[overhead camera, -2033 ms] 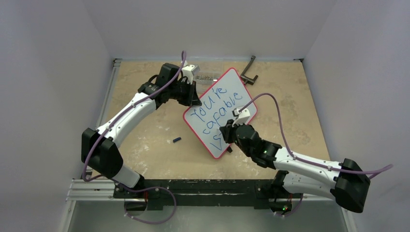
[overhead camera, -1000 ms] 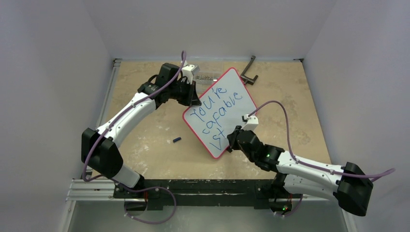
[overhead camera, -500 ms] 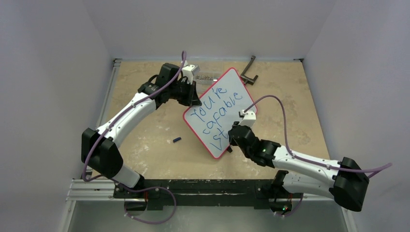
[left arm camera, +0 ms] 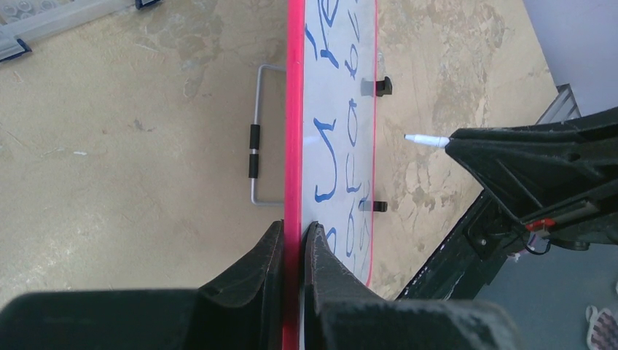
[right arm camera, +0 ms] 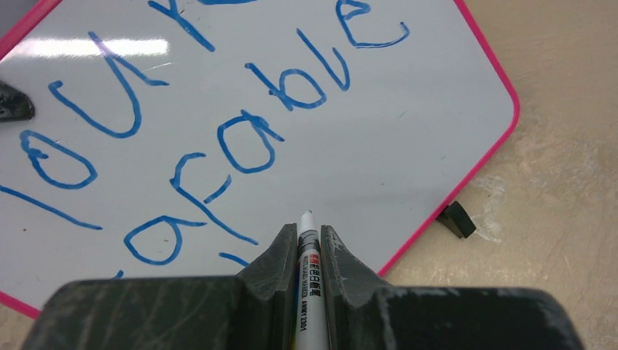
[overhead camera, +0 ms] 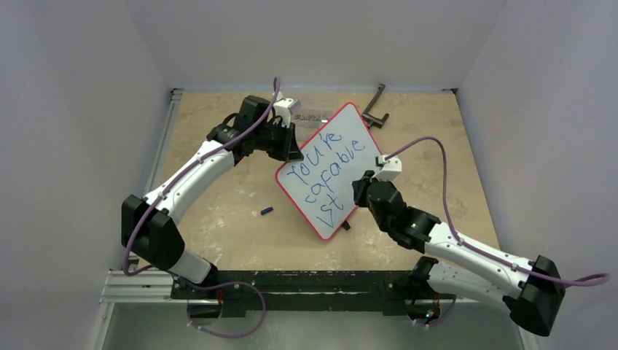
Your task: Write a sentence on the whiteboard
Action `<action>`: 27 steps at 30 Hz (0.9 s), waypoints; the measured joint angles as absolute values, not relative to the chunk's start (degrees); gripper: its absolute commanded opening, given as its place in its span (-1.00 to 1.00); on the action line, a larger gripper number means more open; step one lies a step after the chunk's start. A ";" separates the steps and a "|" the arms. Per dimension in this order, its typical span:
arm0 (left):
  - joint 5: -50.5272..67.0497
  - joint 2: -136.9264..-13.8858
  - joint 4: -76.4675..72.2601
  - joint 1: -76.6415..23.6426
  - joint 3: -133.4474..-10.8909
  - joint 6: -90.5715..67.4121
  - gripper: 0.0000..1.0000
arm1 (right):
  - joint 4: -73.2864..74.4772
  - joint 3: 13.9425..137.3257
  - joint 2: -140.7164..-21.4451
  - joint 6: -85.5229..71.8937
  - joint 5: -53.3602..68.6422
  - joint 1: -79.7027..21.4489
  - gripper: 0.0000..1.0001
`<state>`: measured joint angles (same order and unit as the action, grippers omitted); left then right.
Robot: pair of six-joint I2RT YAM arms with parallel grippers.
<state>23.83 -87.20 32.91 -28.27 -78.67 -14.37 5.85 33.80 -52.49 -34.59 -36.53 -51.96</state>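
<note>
Whiteboard: I see one whiteboard [overhead camera: 348, 120] with a pink-red frame. It stands tilted, near the middle of the bench [overhead camera: 218, 240], between my two pincers.
Sentence: The sentence [overhead camera: 326, 171] is in blue. It has three slanted lines: "You're", "capable" and "St".
Left pincer: The left pincer [left arm camera: 294, 230] is clenched on the whiteboard's left rim. The red edge sits between its two fingers.
Right pincer: The right pincer [right arm camera: 304, 232] is clamped on one marker [right arm camera: 306, 262]. It hangs over the whiteboard's lower right part.
Marker tip: The tip points at bare white, under "capable" and just right of "St". I cannot tell if it touches.
Feet: Two small black feet [left arm camera: 384, 86] stick out at the whiteboard's edge.
Wire stand: One grey wire loop [left arm camera: 255, 157] lies on the bench behind the whiteboard.
Small dark piece: One small dark piece [overhead camera: 267, 211] lies on the bench, left of the whiteboard's low corner.
Black bracket: One black bracket [overhead camera: 376, 106] lies at the far side, near the whiteboard's top corner.
</note>
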 measured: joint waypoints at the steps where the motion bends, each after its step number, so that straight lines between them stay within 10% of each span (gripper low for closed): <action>1: 23.83 -87.15 32.97 -28.27 -78.67 -14.35 -1.00 | 5.39 33.43 -51.94 -34.37 -36.05 -50.98 -1.00; 27: 23.83 -86.43 34.04 -28.42 -78.65 -14.28 -1.00 | -5.65 23.64 -45.45 -32.25 -11.70 -39.72 -1.00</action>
<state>23.83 -86.43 34.04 -28.42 -78.65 -14.28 -5.65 23.64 -45.45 -32.25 -11.70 -39.72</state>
